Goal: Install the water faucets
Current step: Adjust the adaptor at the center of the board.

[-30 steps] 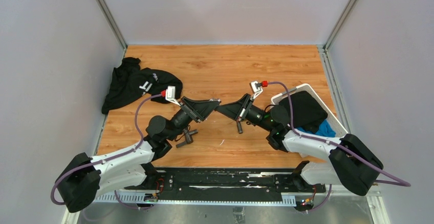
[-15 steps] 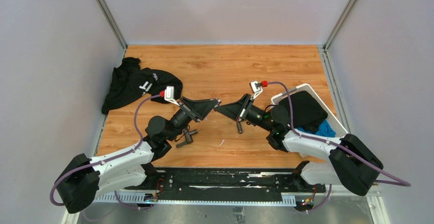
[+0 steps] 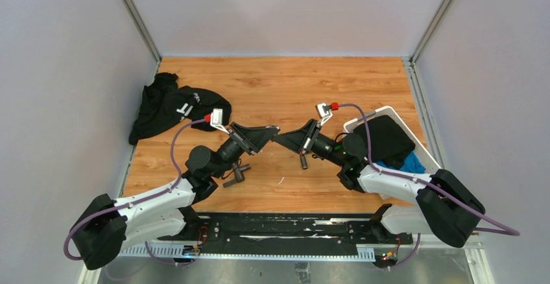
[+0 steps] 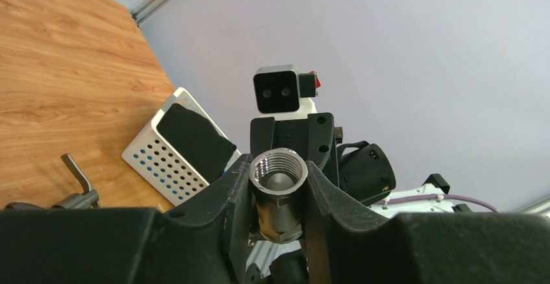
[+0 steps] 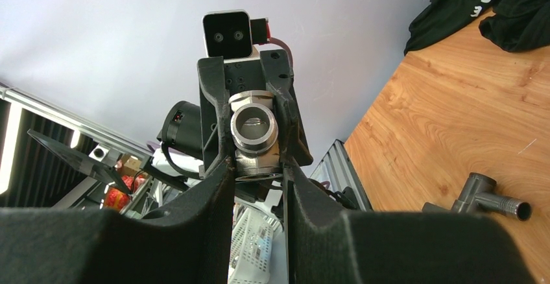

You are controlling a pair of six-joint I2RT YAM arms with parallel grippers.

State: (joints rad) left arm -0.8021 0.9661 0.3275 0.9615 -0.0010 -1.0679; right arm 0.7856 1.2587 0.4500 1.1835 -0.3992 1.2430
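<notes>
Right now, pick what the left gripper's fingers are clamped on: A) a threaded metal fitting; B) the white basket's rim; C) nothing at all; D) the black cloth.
A: the left wrist view shows the left gripper shut on a threaded metal fitting, its open end facing the camera.

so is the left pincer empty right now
No, the left pincer is clamped on a threaded metal fitting, with its fingers pressed against both sides.
</notes>
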